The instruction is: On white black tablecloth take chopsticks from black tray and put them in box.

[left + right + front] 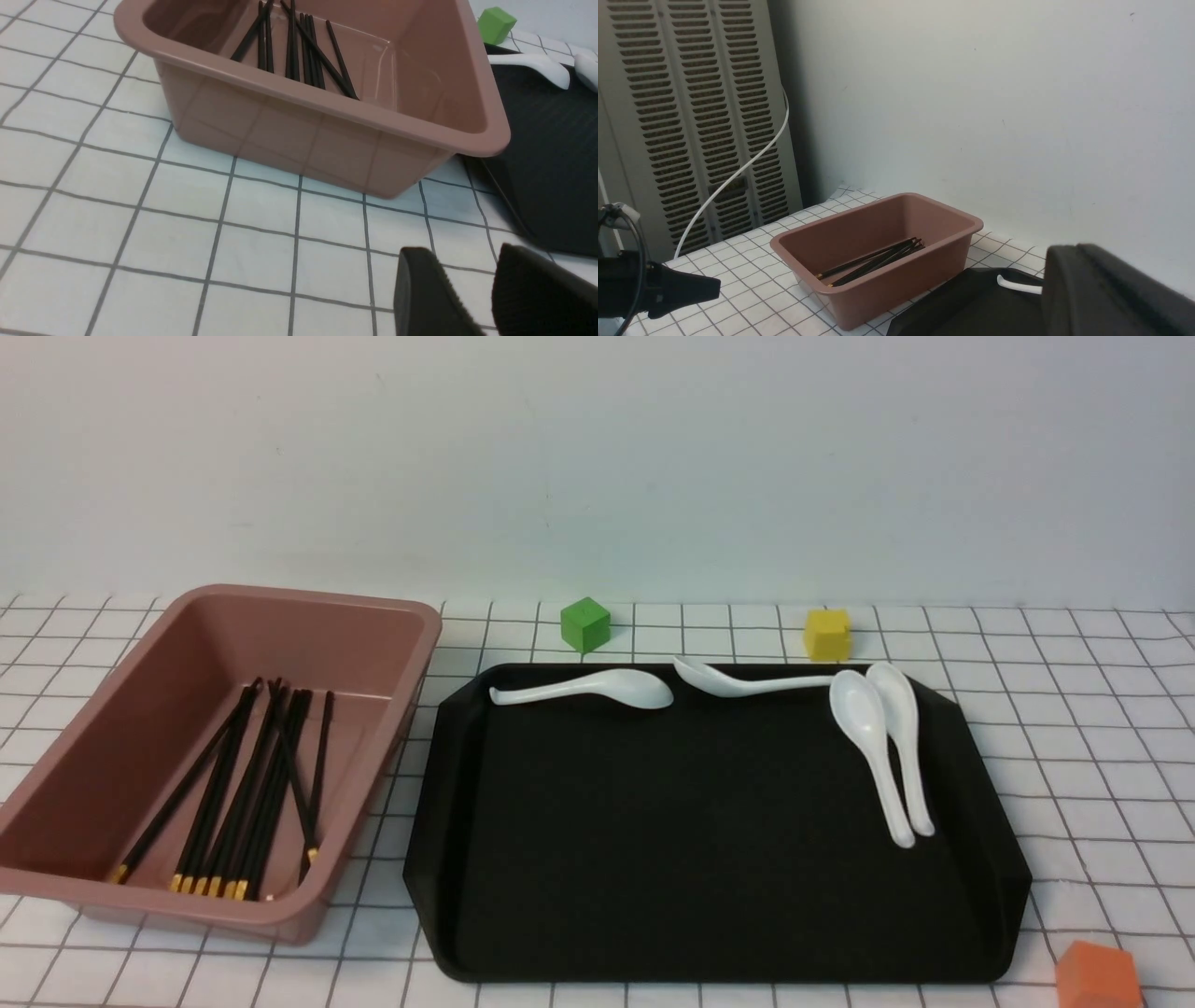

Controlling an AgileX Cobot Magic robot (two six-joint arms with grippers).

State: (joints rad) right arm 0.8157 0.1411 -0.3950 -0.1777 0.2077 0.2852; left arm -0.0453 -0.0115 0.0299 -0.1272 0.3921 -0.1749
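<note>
Several black chopsticks (252, 784) with gold bands lie inside the pink box (308, 602) at the left of the checked tablecloth (1074, 709). The black tray (700, 849) beside it shows no chopsticks, only white spoons. Neither gripper shows in the front view. In the left wrist view my left gripper (462, 254) is open and empty, low over the cloth near the box (327, 102), chopsticks (299, 51) and tray (551, 163). In the right wrist view my right gripper (1071, 249) looks shut and empty, raised above the tray (971, 303), far from the box (878, 289) and chopsticks (873, 261).
Several white spoons (583, 689) (887, 747) lie along the tray's far and right sides. A green cube (585, 623) and a yellow cube (827, 634) stand behind the tray; an orange cube (1098, 975) sits at the front right. A wall rises close behind.
</note>
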